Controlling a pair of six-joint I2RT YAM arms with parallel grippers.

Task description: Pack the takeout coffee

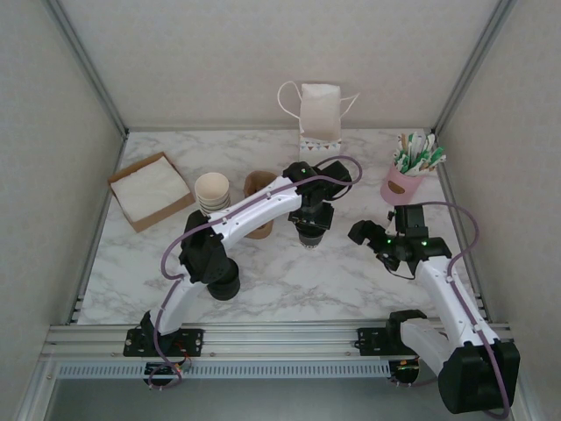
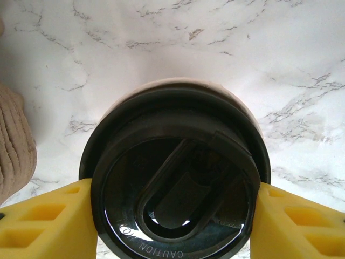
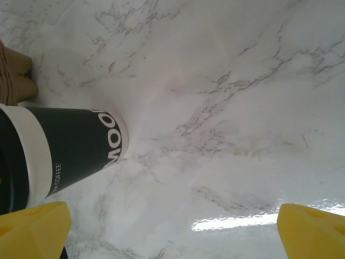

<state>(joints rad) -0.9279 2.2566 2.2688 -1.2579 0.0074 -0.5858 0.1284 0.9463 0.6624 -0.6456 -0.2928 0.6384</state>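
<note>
Nearest you, your right gripper (image 3: 175,224) hangs empty over the marble table (image 1: 289,281), jaws spread wide. At mid-table your left gripper (image 1: 313,233) presses its yellow fingers (image 2: 43,224) against both sides of the takeout coffee (image 2: 178,178) at its black lid; the cup stands upright on the marble. Beyond, a white paper bag (image 1: 319,112) stands at the back edge.

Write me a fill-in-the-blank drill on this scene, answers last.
The jaws of the left gripper are shut on the coffee, at its ____ lid.
The jaws of the right gripper stand ____, holding nothing.
The table has a ____ pattern.
The bag at the back is ____.
Missing words: black; open; marble; white.
</note>
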